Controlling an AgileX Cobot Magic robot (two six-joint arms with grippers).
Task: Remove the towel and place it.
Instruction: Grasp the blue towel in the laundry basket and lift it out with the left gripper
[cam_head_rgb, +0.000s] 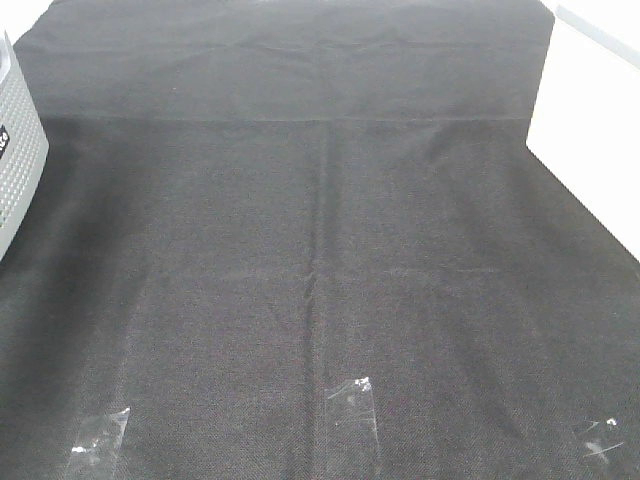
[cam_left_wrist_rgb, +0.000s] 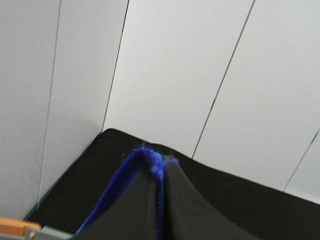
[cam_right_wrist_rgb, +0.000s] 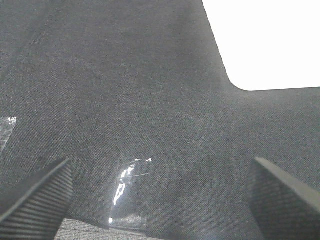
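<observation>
1. Your left end effector (cam_left_wrist_rgb: 159, 170) is closed tight on a fold of the towel (cam_left_wrist_rgb: 114, 192). Only a narrow blue ridge shows between the fingers, and the rest of the cloth is out of sight.
2. That wrist view looks past the fold to a corner of the worktop (cam_left_wrist_rgb: 250, 210) and a white panelled wall (cam_left_wrist_rgb: 175, 65). You cannot tell from here which corner it is.
3. Your right end effector (cam_right_wrist_rgb: 160, 167) stands wide open with nothing in it. It is over the black covering (cam_right_wrist_rgb: 150, 75), close to a tape strip (cam_right_wrist_rgb: 129, 195) by the near edge.
4. The high view shows no blue on the worktop and neither arm, only a grey basket (cam_head_rgb: 15, 150) at the left edge and a large white box at the right.
5. Judging from this, the towel is taken up, so the removing looks done or nearly so. The placing is yet to do, and no view marks a spot for it.
</observation>
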